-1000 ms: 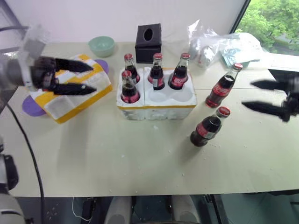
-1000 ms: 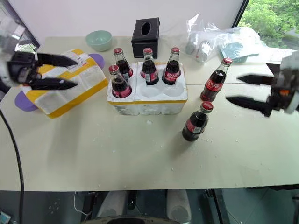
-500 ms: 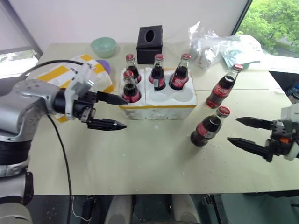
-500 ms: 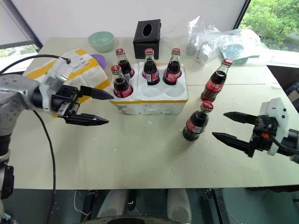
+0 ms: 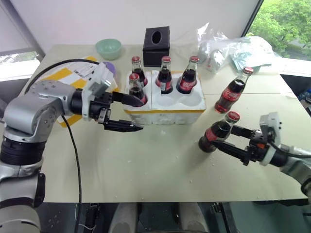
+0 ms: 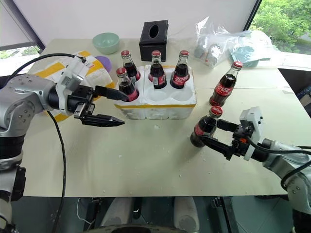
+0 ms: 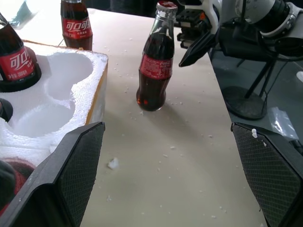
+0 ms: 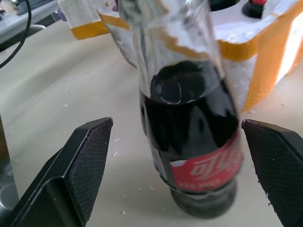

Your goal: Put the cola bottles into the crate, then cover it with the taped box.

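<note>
Stands at centre frame, the white styrofoam crate (image 5: 163,99) with four red-capped dark cola bottles (image 5: 165,75) seated and two front wells bare; lies at upper left, the yellow-taped white styrofoam box (image 5: 73,80), uncovered work yet. Has swung in from the left, the left gripper (image 5: 127,114), jaws wide, empty, beside the crate's front corner. Has dropped from right edge to lower right, the right gripper (image 6: 214,134), jaws wide astride the nearer loose cola bottle (image 5: 217,132), not yet closed, probably the next pick; waits behind at right, the farther loose bottle (image 5: 234,90).
</note>
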Robot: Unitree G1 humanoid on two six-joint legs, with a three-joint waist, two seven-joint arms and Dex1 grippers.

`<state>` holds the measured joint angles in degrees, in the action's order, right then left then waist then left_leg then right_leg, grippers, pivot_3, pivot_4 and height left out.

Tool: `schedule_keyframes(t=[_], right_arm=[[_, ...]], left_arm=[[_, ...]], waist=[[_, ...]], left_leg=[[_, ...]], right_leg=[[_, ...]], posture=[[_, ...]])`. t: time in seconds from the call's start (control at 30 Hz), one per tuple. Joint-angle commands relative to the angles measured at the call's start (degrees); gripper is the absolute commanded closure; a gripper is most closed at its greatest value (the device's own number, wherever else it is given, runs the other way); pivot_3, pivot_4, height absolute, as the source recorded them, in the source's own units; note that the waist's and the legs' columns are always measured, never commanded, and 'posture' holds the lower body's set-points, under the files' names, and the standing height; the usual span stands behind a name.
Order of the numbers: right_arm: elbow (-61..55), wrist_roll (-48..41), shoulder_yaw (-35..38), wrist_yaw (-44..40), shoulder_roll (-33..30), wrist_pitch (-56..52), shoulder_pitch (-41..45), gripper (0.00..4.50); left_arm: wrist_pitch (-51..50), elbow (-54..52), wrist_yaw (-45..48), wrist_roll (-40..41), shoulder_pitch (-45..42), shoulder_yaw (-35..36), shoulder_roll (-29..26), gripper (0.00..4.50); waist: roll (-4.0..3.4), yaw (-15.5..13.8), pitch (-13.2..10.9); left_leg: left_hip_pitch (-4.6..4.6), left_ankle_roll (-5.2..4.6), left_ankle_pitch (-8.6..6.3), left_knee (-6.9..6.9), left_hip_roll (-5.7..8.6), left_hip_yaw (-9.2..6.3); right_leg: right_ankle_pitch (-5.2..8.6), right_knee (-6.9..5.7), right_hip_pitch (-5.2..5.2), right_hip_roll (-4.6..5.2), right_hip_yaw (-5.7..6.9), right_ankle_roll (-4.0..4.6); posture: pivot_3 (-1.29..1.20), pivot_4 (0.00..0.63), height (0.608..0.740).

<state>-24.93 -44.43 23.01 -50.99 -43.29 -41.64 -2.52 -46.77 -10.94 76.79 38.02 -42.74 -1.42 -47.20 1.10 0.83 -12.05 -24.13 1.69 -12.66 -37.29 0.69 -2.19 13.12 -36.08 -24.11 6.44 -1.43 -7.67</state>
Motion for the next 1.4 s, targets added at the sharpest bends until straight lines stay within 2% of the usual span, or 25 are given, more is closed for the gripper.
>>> schedule_keyframes(t=[0.03,0.23,0.33,0.4,0.6,0.77,0.9,1.1,1.27,1.4], right_arm=[[1.5,1.01,-2.46,0.87,1.74,2.23,2.11,0.0],[5.82,4.58,-6.45,2.53,3.66,4.72,4.99,0.0],[6.61,4.23,-6.36,2.66,4.08,5.02,5.59,0.82],[6.18,3.3,-5.76,2.59,4.18,4.63,5.9,1.63],[4.28,-1.25,-2.14,0.81,1.32,3.13,8.7,1.64],[8.03,-6.45,-1.57,-0.15,-2.48,-0.23,22.43,1.64],[13.27,-8.98,-4.92,-0.1,-0.62,-2.57,36.43,1.64],[22.39,-0.56,-15.06,1.32,7.93,1.55,49.76,1.64],[29.81,7.76,-22.35,-0.62,12.63,6.54,52.83,1.64],[35.49,12.72,-25.47,-2.16,15.67,11.11,53.38,1.64]], left_arm=[[0.43,-0.82,-0.62,0.55,-1.01,0.6,-0.36,0.03],[0.32,-1.19,-1.48,0.6,-0.7,0.6,-0.44,0.03],[0.3,-1.19,-1.66,0.68,-0.63,0.67,-0.55,0.0],[-0.05,-1.32,-1.92,0.94,-0.6,0.8,-0.58,0.0],[-0.9,-2.26,-2.23,1.7,-0.03,1.31,-1.12,0.0],[-1.04,-3.17,-3.13,2.1,1.2,2.57,-2.18,0.0],[-1.22,-3.85,-4.31,2.82,2.21,4.0,-3.11,0.0],[-1.96,-5.83,-6.88,4.29,4.29,6.52,-3.98,0.0],[-2.64,-8.19,-8.97,5.99,6.71,8.49,-4.96,0.0],[-3.36,-9.89,-10.82,7.42,8.61,10.4,-5.64,0.0]], waist=[[0.0,0.05,0.0],[0.02,-0.02,0.01],[0.02,-0.09,0.01],[0.02,-0.07,0.01],[-0.01,0.08,-0.01],[-0.07,0.52,-0.04],[-0.07,0.29,-0.05],[-0.07,0.36,-0.05],[-0.08,0.05,-0.05],[-0.06,0.29,-0.04]], left_leg=[[0.01,0.0,0.0,0.01,0.0,0.0],[0.03,0.0,0.0,0.03,-0.03,0.0],[0.01,0.0,0.0,0.02,-0.02,0.0],[0.01,0.0,0.0,0.02,-0.02,0.0],[0.0,0.0,0.0,0.07,-0.03,-0.02],[0.02,0.0,0.0,0.05,-0.08,0.03],[-0.01,0.0,0.0,0.1,-0.23,-0.05],[-0.08,-0.03,-0.01,0.16,-0.31,-0.1],[-0.23,-0.02,-0.01,0.14,-0.32,-0.11],[-0.25,-0.02,-0.01,0.15,-0.32,-0.12]], right_leg=[[0.0,0.0,0.0,0.0,0.0,0.0],[-0.01,-0.01,0.0,-0.03,0.0,-0.02],[-0.04,0.0,0.0,-0.03,0.0,-0.08],[-0.04,0.0,0.0,-0.03,0.0,-0.07],[-0.05,0.0,-0.03,-0.05,0.0,-0.1],[-0.08,-0.02,-0.09,-0.08,-0.02,-0.02],[-0.1,0.0,-0.12,-0.28,-0.02,-0.04],[-0.14,0.0,-0.22,-0.41,-0.02,0.01],[-0.16,-0.01,-0.34,-0.44,-0.02,0.04],[-0.18,0.0,-0.37,-0.44,-0.01,0.04]], posture=[[0.0,0.15,0.737],[0.0,0.15,0.737],[0.0,0.15,0.737],[0.0,0.15,0.737],[0.0,0.15,0.737],[0.0,0.15,0.737],[0.0,0.15,0.737],[0.0,0.15,0.737],[0.0,0.15,0.737],[0.0,0.15,0.737]])
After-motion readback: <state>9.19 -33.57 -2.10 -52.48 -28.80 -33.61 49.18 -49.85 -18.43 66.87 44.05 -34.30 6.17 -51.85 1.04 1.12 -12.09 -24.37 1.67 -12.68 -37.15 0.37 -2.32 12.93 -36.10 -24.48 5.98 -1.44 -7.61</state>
